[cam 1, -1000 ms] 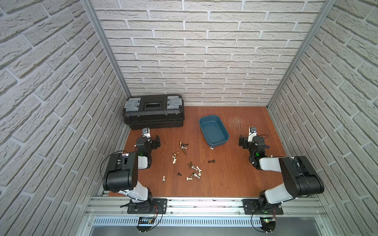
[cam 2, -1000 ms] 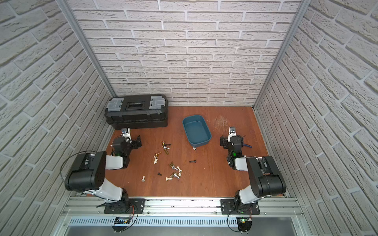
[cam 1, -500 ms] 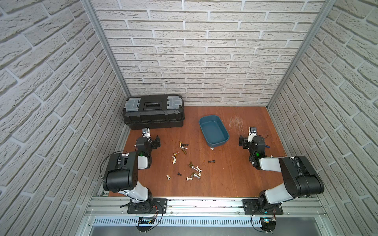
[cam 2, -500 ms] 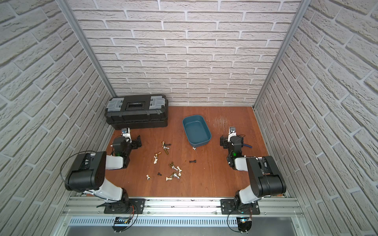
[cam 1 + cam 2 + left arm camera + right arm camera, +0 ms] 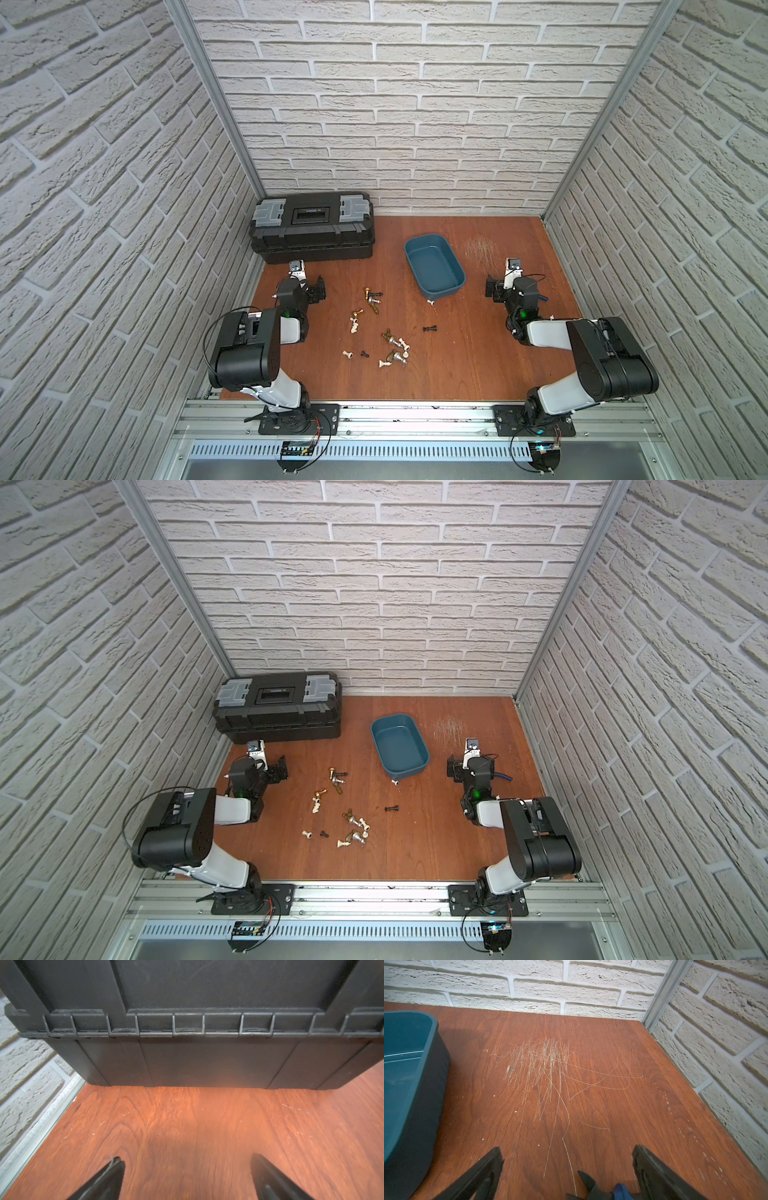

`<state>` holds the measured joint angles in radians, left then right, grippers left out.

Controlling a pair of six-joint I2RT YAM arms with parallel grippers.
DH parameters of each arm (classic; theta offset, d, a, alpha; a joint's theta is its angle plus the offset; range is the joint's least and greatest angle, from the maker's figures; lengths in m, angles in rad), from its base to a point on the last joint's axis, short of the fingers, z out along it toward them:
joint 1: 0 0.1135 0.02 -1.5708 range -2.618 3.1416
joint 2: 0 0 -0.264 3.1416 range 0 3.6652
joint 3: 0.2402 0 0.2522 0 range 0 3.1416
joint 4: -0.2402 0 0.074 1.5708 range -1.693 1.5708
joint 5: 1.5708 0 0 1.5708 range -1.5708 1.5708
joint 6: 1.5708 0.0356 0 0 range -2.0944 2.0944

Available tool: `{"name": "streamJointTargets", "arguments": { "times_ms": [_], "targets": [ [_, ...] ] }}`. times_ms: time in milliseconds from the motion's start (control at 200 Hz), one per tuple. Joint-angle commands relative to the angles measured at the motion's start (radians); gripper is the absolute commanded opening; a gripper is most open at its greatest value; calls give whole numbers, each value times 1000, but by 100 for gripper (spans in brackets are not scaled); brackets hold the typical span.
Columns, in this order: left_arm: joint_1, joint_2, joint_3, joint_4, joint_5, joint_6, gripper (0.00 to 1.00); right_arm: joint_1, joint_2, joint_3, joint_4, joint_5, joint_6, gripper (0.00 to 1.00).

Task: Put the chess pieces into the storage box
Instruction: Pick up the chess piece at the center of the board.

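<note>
- Left wrist view showed the left end effector (image 5: pixel 187 1158) wide, empty, facing the black toolbox (image 5: pixel 187 1059).
- Right end effector (image 5: pixel 568 1149) gaped wide, empty; storage box (image 5: pixel 415 1105) at frame left.
- Chess pieces (image 5: pixel 392 340) lay scattered on the table (image 5: pixel 478 365), lower centre in both top views.

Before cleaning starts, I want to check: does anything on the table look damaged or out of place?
Yes. Pale scratches mark the table beside the blue box, and pliers lie close by the open right gripper.
</note>
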<state>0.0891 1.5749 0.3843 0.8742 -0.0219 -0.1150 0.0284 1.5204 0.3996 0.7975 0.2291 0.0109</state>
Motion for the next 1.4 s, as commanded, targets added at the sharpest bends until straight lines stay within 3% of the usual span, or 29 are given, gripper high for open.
{"name": "streamJointTargets", "arguments": {
  "times_ms": [0,225,320,380,490,605,685,810,1045,1195,1395],
  "targets": [
    [-6,-9,5,27,-6,9,98,-3,-6,-7,42,7,4,100],
    [-4,-9,8,23,-6,8,98,-3,-8,-8,44,7,5,100],
    [-6,-11,5,28,-7,9,98,-4,-48,6,-4,6,2,86],
    [-5,-32,14,3,-9,7,94,-4,-135,78,-218,16,13,81],
    [-46,-190,139,-335,-131,11,92,-4,-238,277,-623,58,106,76],
    [-125,-303,325,-717,-321,-40,87,3,-269,457,-919,-74,224,69],
    [-202,-363,411,-906,-355,-74,83,40,-269,569,-1114,-187,268,64],
    [-349,-444,475,-1130,-356,-152,78,192,-298,669,-1315,-280,203,62],
    [-592,-532,426,-1499,-314,-440,71,451,-388,584,-1336,-494,151,48],
    [-655,-687,285,-1546,-211,-643,66,587,-388,475,-1296,-450,142,43],
    [-693,-867,132,-1459,-102,-760,61,678,-340,381,-1277,-321,107,43]
  ]
}}
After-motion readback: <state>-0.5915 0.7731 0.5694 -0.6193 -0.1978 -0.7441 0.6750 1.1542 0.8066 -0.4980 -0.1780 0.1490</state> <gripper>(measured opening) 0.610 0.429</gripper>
